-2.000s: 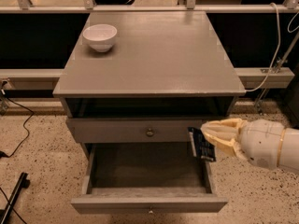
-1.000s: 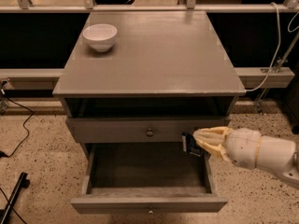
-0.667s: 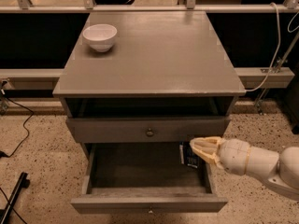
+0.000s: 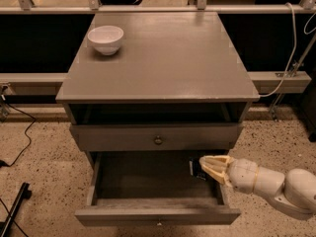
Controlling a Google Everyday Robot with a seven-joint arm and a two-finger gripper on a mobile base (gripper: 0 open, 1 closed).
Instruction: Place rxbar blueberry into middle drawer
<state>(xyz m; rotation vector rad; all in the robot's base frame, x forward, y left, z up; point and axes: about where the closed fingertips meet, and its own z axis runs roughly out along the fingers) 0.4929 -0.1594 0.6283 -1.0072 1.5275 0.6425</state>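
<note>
Pincer (image 4: pixel 202 162) clamped on rxbar blueberry (image 4: pixel 194 168) (dark, flat wrapper) — over middle drawer (image 4: pixel 148 215), rt side.

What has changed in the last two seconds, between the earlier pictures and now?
The gripper, shut on the rxbar blueberry, moved down and leftward in the picture, from beside the upper drawer front into the open middle drawer. It has not let the bar go. The white bowl and both drawers stayed as they were.
</note>
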